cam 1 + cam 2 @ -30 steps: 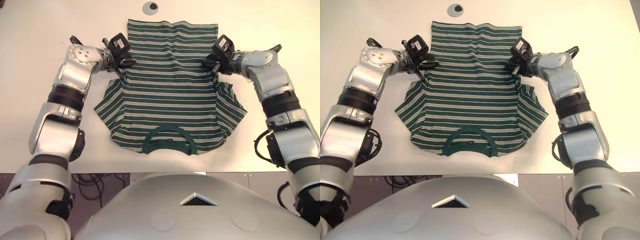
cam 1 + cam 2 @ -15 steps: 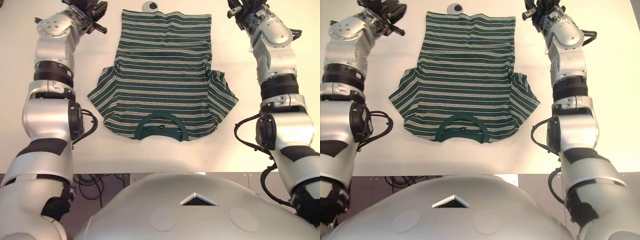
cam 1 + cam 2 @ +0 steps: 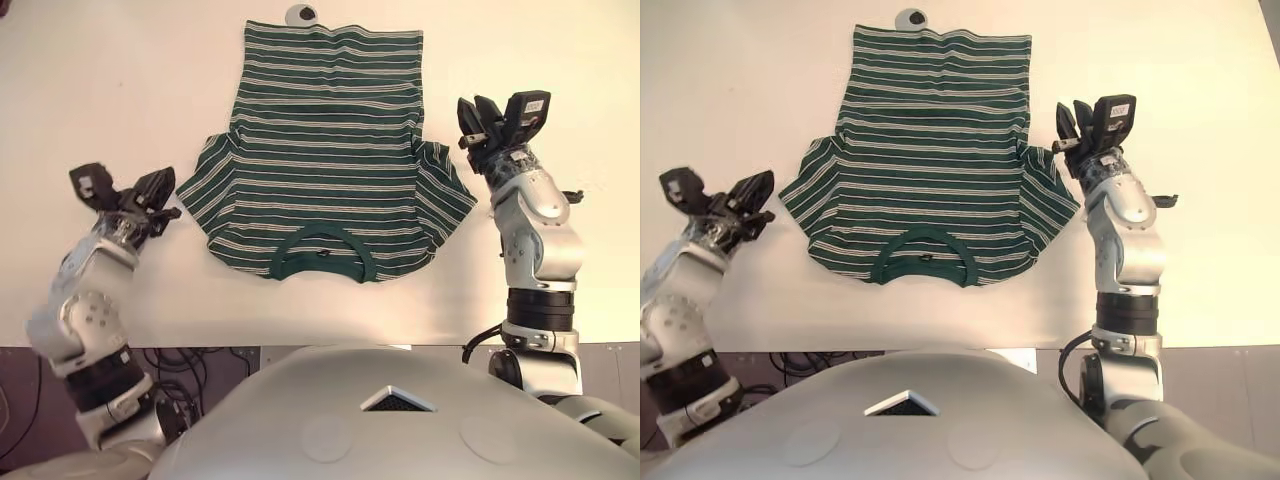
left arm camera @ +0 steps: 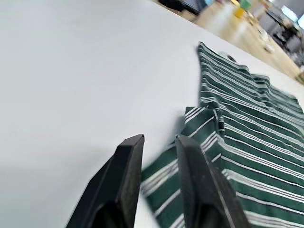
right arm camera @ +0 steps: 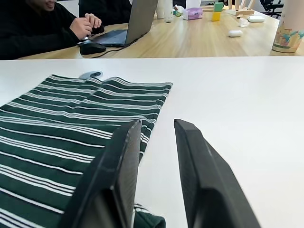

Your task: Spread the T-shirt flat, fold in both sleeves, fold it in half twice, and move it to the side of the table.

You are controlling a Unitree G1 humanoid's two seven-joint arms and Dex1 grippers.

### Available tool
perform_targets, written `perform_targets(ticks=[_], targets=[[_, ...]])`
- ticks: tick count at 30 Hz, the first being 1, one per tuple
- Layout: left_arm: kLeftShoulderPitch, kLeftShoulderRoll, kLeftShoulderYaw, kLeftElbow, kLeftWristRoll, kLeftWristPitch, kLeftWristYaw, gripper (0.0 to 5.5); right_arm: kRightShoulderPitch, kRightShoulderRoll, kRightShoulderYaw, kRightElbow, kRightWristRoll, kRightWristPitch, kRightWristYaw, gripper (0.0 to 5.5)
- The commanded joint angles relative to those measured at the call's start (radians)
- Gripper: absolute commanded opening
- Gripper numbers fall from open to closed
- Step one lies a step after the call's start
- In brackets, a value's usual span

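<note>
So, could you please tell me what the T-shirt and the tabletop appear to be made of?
T-shirt: soft knit fabric, probably cotton jersey, since it wrinkles and its sleeves lie limp. Tabletop: smooth matte white surface, likely laminate, though the look leaves that open; no grain shows.

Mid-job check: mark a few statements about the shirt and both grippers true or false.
1. The T-shirt lies spread on the table. True.
2. The left gripper is shut on a sleeve. False: it is open and empty, beside the left sleeve.
3. The collar is nearest the robot. True.
4. Both sleeves are folded in. False: the left sleeve and right sleeve both stick out sideways.
5. The right gripper is open. True.
</note>
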Motion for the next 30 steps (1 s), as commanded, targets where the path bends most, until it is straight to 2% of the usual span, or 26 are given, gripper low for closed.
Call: perform_targets(ticks=[1,9,14,22,30], targets=[[0.063,-0.050,0.018,-0.052,-0.051,0.063,0.076,1.18,0.031,0.012,-0.017,-0.053,0.006,0.033,-0.020,1.26],[-0.012,-0.140,0.036,0.034,-0.137,0.078,0.205,1.18,0.011,0.000,0.013,-0.047,-0.003,0.055,0.006,1.26],[-0.039,-0.151,0.020,0.086,-0.114,0.023,0.231,1.18,-0.004,-0.001,0.018,-0.024,-0.014,0.046,0.017,1.26],[-0.060,-0.156,-0.016,0.109,-0.093,-0.036,0.231,0.02,-0.028,0.001,0.022,0.013,-0.028,0.028,0.028,1.31],[-0.097,-0.145,-0.022,0.119,-0.091,-0.082,0.242,0.02,-0.042,0.003,0.023,0.031,-0.036,0.017,0.033,1.31]])
